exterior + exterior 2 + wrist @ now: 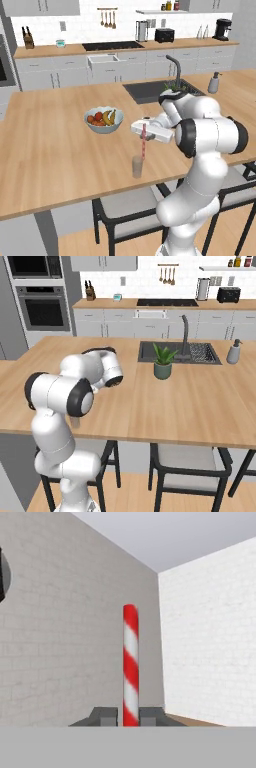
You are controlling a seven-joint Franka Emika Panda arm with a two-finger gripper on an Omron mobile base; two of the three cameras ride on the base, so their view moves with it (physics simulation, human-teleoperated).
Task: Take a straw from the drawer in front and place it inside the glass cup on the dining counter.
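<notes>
Now the jaws [144, 129] are clamped tight on the red-and-white striped straw [143, 145], which hangs upright just beside the rim of the glass cup [137, 166] on the wooden bench [50, 150], so the next move is likely shifting it over the cup and lowering it in before release.

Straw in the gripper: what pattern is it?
Red and white diagonal stripes on the straw; clearest in the hand view.
</notes>
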